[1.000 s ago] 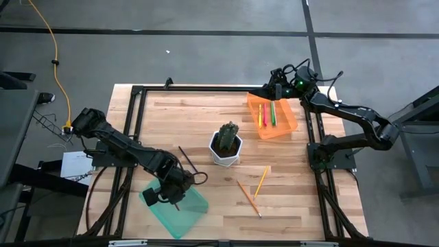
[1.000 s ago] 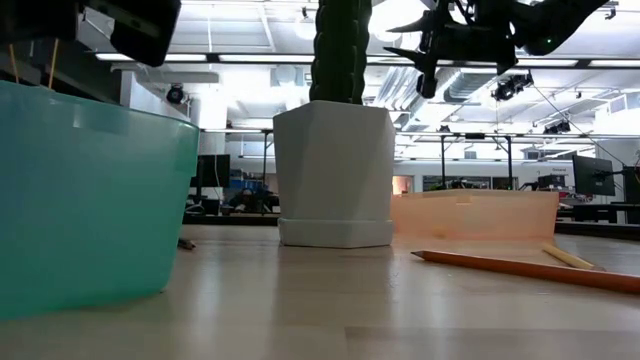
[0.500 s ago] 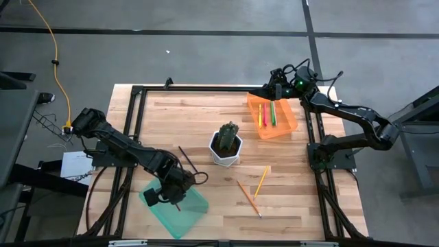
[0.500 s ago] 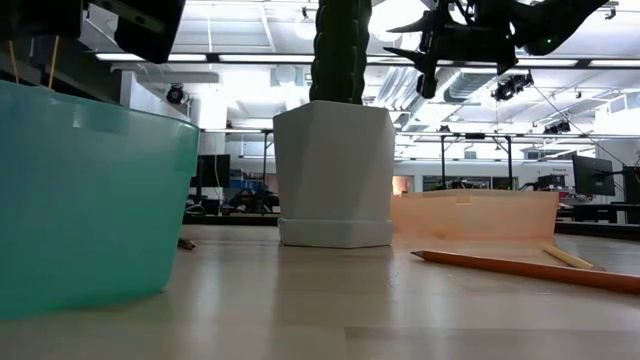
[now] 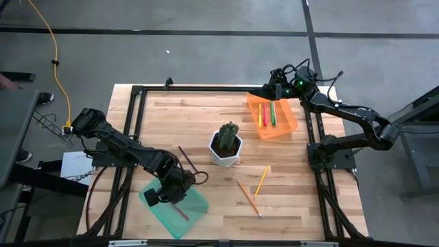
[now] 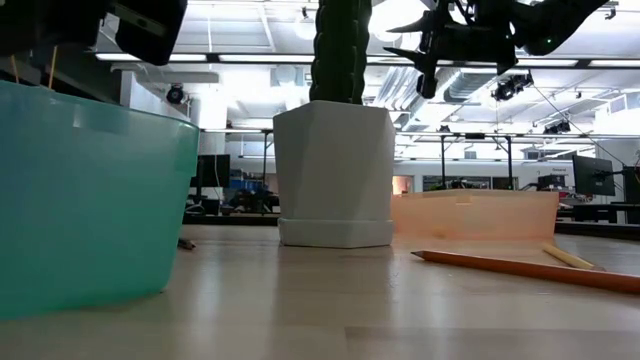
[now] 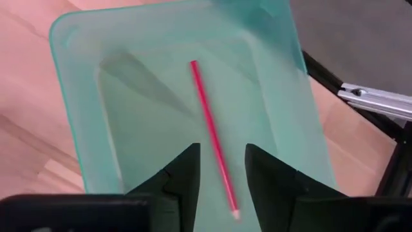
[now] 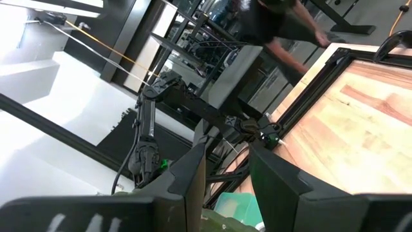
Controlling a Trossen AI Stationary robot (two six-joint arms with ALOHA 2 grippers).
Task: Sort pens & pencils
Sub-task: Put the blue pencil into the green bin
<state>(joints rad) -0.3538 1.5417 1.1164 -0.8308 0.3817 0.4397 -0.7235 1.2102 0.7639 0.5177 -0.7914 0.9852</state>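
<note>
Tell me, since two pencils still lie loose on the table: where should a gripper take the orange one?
Grip the orange pencil near its upper end, coming straight down with fingers across its shaft. It lies flat on bare table, and its middle nears the yellow pencil, so the upper end is probably freest.

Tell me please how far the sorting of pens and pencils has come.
Done: three pens lie in the orange tray, one red pencil in the teal tray. In hand: nothing; the left gripper hangs open above it. Left: the dark pencil, one orange and one yellow pencil on the table.
</note>
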